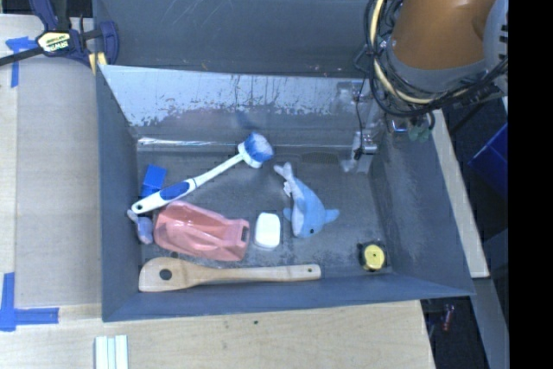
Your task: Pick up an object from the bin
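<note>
My gripper [359, 153] hangs at the back right of the bin, close to the right wall, over bare floor. Nothing shows in it. The nearest thing is a blue and white toy dolphin [305, 209], lying down and to the left of the gripper, apart from it. A white and blue dish brush [206, 178] lies slantwise further left, with its bristle head toward the gripper. A small yellow round tape measure [372, 257] sits in the front right corner, well below the gripper.
On the front left floor lie a pink soft bottle-like thing [202, 233], a white cap-like piece [268, 231], a blue block [153, 180] and a wooden spatula [229, 275] along the front wall. The arm's orange cover looms above the right rim.
</note>
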Action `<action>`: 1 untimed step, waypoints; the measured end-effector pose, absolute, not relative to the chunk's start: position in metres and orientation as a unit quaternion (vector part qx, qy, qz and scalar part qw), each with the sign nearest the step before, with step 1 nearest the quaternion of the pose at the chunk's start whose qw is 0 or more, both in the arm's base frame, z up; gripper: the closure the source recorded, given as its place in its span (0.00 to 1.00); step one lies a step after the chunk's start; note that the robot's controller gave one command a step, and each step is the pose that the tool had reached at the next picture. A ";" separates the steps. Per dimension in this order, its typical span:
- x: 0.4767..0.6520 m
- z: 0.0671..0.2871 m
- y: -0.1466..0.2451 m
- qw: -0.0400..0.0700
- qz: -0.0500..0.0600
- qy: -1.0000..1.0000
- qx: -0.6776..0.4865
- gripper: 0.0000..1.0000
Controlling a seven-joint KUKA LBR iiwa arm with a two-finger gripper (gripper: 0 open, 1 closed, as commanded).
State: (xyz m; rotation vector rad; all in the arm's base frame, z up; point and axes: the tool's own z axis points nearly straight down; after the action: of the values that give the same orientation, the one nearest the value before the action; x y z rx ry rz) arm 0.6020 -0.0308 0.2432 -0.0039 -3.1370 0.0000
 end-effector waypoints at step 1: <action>0.603 0.249 -0.031 -0.002 0.000 -1.000 -0.001 0.00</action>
State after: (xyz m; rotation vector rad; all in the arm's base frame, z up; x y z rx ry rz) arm 0.6033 -0.0307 0.2486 -0.0026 -3.1461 0.0005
